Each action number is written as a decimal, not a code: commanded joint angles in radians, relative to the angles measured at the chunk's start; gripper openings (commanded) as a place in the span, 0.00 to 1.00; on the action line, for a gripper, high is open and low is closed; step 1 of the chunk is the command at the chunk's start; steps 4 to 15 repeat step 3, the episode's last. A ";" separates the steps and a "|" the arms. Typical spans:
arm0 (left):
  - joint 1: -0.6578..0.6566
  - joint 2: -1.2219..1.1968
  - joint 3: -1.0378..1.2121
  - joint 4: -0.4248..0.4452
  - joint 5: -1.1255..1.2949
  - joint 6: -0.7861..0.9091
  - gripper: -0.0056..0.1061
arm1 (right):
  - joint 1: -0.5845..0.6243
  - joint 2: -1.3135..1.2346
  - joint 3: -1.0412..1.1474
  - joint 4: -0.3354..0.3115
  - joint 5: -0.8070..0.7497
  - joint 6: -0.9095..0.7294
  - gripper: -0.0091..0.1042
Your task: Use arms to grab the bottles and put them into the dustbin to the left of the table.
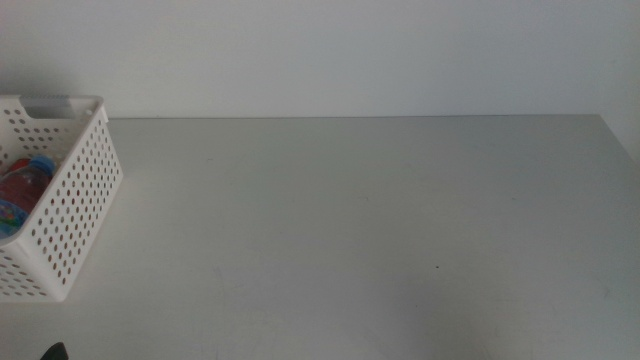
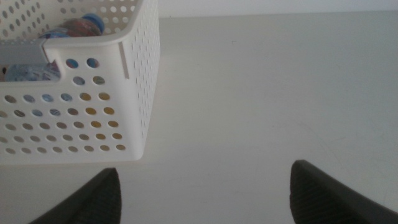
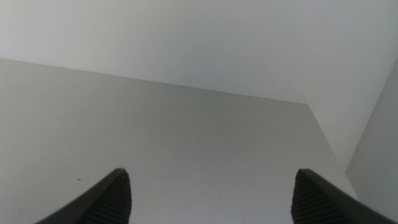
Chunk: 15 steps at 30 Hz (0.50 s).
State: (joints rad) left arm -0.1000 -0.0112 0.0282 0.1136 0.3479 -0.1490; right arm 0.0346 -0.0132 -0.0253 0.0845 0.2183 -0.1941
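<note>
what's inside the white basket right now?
In the dustbin, a blue-capped bottle with a red label shows over the rim. Yellow shows through the wall holes; the rest is hidden by the walls.

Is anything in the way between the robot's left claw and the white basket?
Nothing visible is. The left gripper hangs open beside the dustbin, with only bare table between them. A blue-capped bottle already lies inside. The right gripper waits open over bare tabletop.

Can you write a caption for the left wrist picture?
Open left gripper beside the white dustbin holding bottles.
</note>
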 commanded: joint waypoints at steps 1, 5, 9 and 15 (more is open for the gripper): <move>-0.003 -0.028 0.003 0.005 -0.072 -0.011 0.87 | -0.006 -0.022 -0.026 -0.004 -0.076 -0.011 0.66; -0.003 -0.028 0.003 0.005 -0.072 -0.011 0.87 | -0.006 -0.022 -0.026 -0.004 -0.076 -0.011 0.66; -0.003 -0.028 0.003 0.005 -0.072 -0.011 0.87 | -0.006 -0.022 -0.026 -0.004 -0.076 -0.011 0.66; -0.003 -0.028 0.003 0.005 -0.072 -0.011 0.87 | -0.006 -0.022 -0.026 -0.004 -0.076 -0.011 0.66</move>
